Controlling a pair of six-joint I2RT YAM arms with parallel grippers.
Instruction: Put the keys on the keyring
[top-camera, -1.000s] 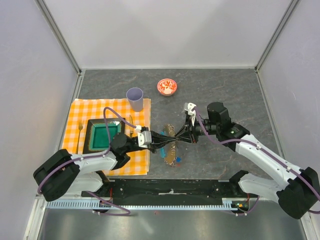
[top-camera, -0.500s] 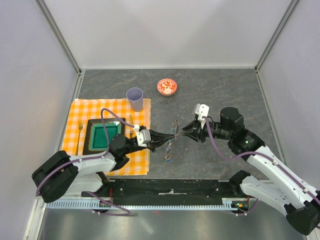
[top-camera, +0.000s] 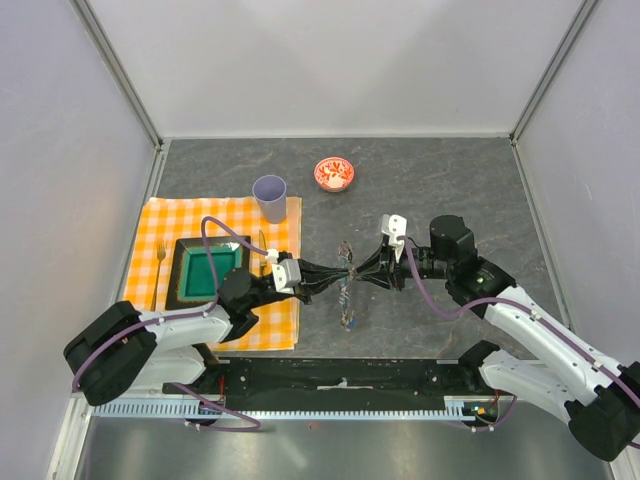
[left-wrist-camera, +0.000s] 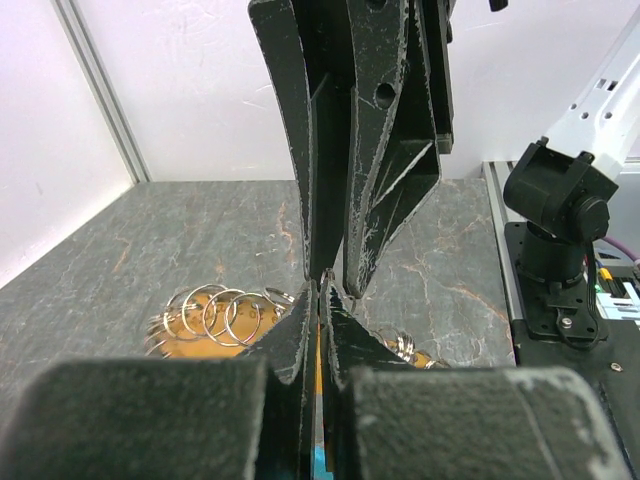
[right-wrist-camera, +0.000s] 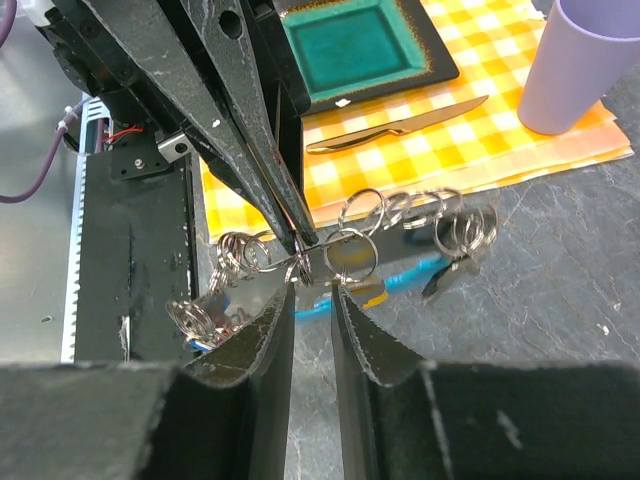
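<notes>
The keyring, a thin grey wire loop, hangs well above the table between my two grippers. My left gripper is shut on its wire, as the left wrist view shows. In the right wrist view the wire carries several small split rings. The light-blue crescent piece hangs under it. A yellow tag and a black-tagged key also hang there. Keys with red and blue tags bunch at the left. My right gripper is open, its tips just under the rings; it also shows in the top view.
An orange checked cloth at the left bears a teal plate, a fork and a table knife. A purple cup stands at the cloth's far corner. A small red bowl sits further back.
My right gripper drew back to the right, then came back left to the keyring. The left gripper kept its hold, and the bunch of keys now hangs narrower.
</notes>
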